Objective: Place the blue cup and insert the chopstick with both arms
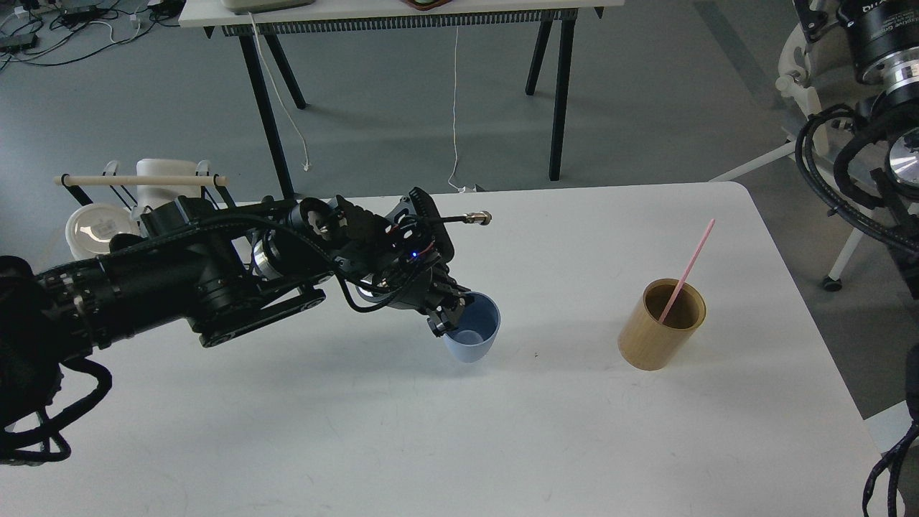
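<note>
The pale blue cup [474, 335] is held almost upright just above the middle of the white table [459, 431], mouth up. My left gripper [451, 313] is shut on the cup's left rim; the left arm reaches in from the left across the table. The pink chopstick [688, 269] leans inside the tan cylindrical holder [660, 324] at the right of the table, its top pointing up and right. My right arm [876, 136] is at the far right edge, off the table; its gripper does not show.
A black wire rack [179, 208] with a pale wooden rod, a white cup and a white lid stands at the table's back left corner. Another table with black legs [402, 14] stands behind. The holder is about 200 px right of the cup.
</note>
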